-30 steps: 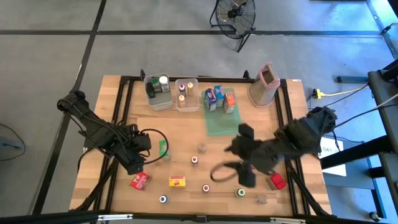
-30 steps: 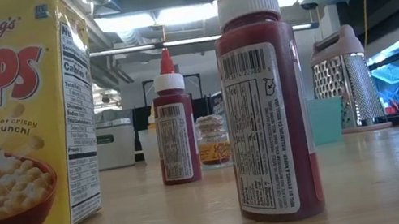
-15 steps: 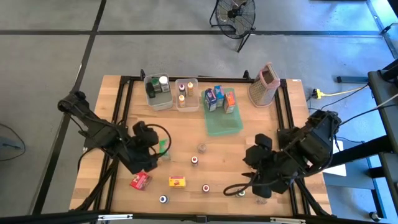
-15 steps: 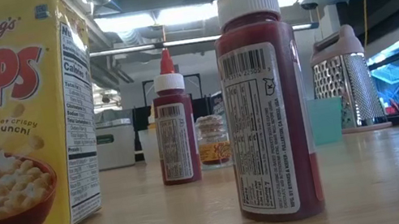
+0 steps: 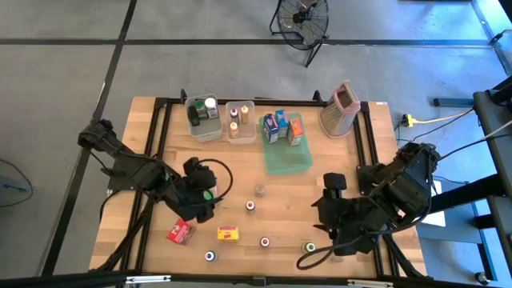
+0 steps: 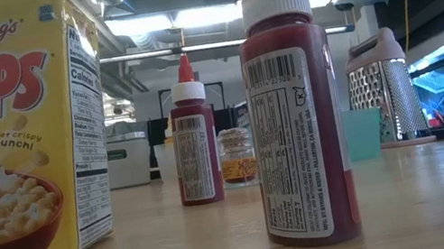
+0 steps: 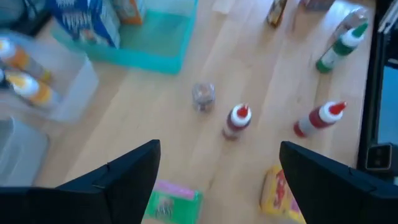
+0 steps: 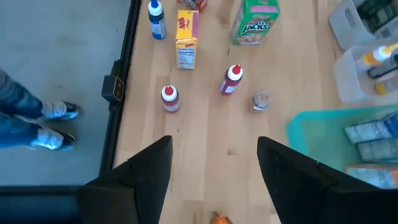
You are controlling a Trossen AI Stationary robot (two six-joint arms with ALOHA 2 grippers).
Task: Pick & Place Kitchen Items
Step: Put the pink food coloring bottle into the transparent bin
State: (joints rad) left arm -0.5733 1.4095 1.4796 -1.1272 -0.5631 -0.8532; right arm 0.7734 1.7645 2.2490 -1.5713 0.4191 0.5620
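Small groceries stand scattered on the wooden table: a green carton (image 5: 210,190), a red carton (image 5: 181,232), a yellow carton (image 5: 230,234), two red-capped bottles (image 5: 250,206) (image 5: 265,241) and a clear jar (image 5: 259,190). My left gripper (image 5: 205,200) hangs open well above the green carton (image 7: 169,203), which shows low between its fingers (image 7: 127,171). My right gripper (image 5: 322,214) hangs open over the near right of the table with nothing between its fingers (image 8: 146,165). Neither gripper shows in the low view.
Two clear bins (image 5: 204,118) (image 5: 241,122) with jars and a green tray (image 5: 286,156) with cartons sit at the far edge, beside a box grater (image 5: 339,110). A blue-capped bottle (image 5: 210,256) and a green-capped bottle (image 5: 309,247) stand near the front. A person's legs (image 8: 28,121) show beyond the table.
My left gripper has gone toward the table's right edge, over the green carton, and has turned. My right gripper has swung from the table's middle toward its near right corner and has rolled. Nothing on the table has moved.
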